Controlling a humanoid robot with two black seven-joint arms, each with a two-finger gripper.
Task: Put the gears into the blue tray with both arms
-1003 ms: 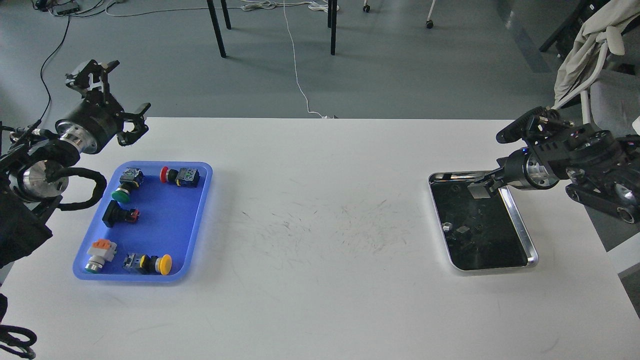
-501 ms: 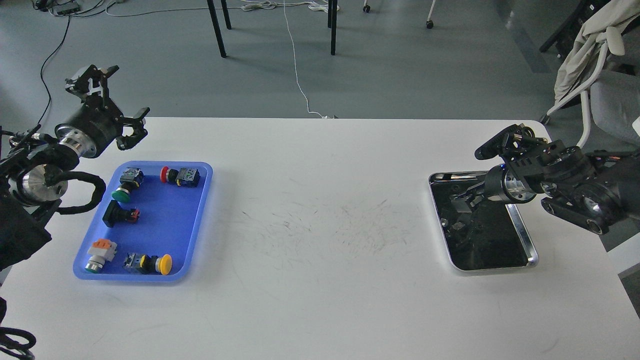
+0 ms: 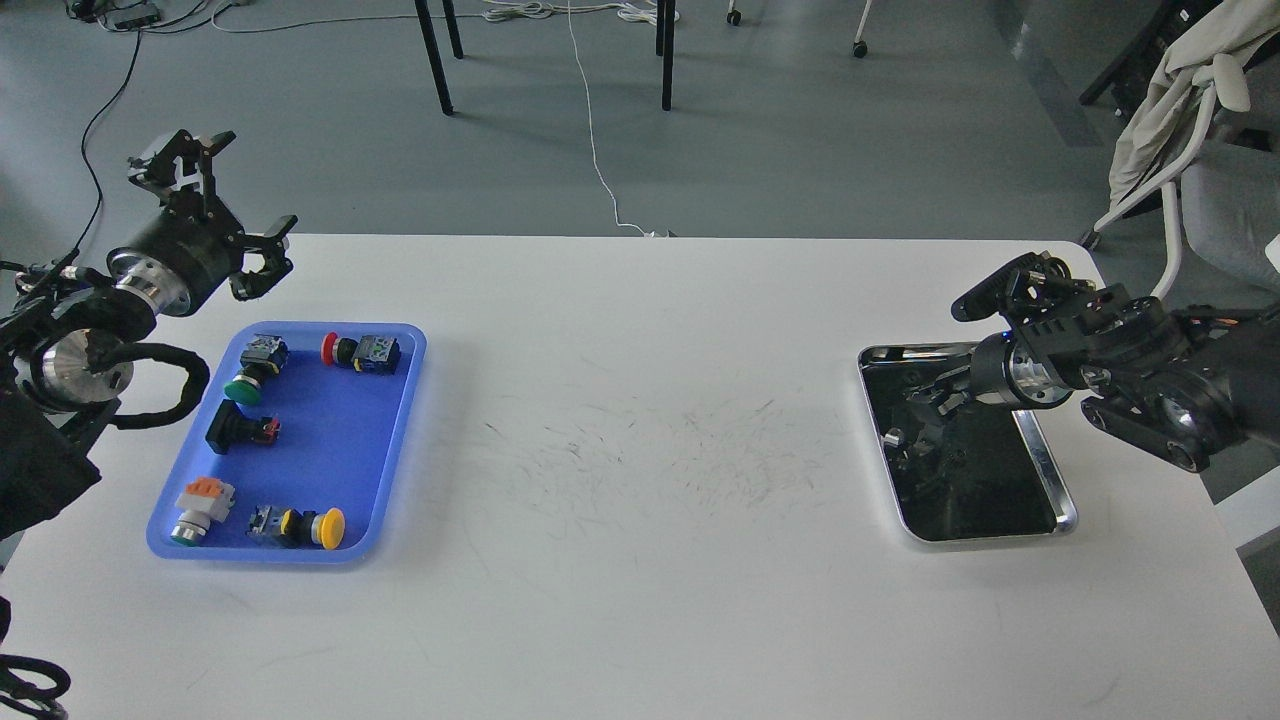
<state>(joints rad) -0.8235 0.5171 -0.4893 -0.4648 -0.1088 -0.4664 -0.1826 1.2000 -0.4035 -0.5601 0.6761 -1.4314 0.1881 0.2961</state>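
The blue tray (image 3: 335, 450) lies at the left of the white table and holds several push-button switches. My left gripper (image 3: 222, 208) hangs open above the table's far left corner, just beyond the tray, with nothing between its fingers. My right gripper (image 3: 932, 408) reaches from the right, low over the far left part of the shiny silver tray (image 3: 1046, 462). Its fingers are dark against the tray's dark, mirror-like inside, so I cannot tell them apart. I cannot make out the gears among the dark reflections in the silver tray.
In the blue tray lie switches with a red (image 3: 360, 352), a green (image 3: 245, 385) and a yellow cap (image 3: 300, 526), a black one (image 3: 238, 430) and a grey one (image 3: 198, 508). A chair with cloth (image 3: 1190, 100) stands at the far right.
My right arm has swung left and down, bringing its gripper into the silver tray. The left gripper has drifted slightly left and stays open.
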